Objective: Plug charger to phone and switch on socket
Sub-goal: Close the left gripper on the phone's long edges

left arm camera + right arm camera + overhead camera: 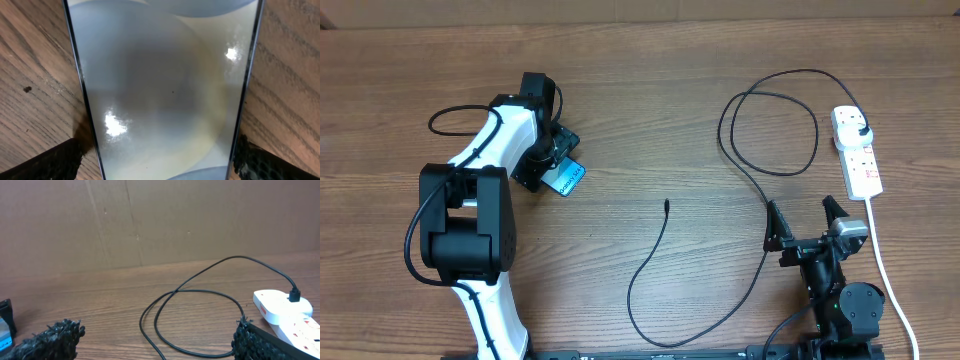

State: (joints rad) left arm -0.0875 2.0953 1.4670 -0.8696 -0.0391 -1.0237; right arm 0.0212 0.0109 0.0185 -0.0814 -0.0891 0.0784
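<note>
The phone [570,178] lies on the wooden table at the left, mostly under my left gripper [552,160]. In the left wrist view its pale screen [160,90] fills the middle of the frame. The left gripper [159,162] is open, one finger on each long edge, with a thin gap on the left side. The charger is a thin black cable [650,262] with its free tip [666,205] mid-table. Its black plug [861,130] sits in the white socket strip [860,165] at the far right. My right gripper [805,224] is open and empty, left of the strip.
The cable makes a big loop [190,292] ahead of the right gripper [152,347], with the strip [282,311] and the plug [294,296] to its right. The strip's white cord [886,272] runs down past the right arm. A cardboard wall [160,220] stands at the back.
</note>
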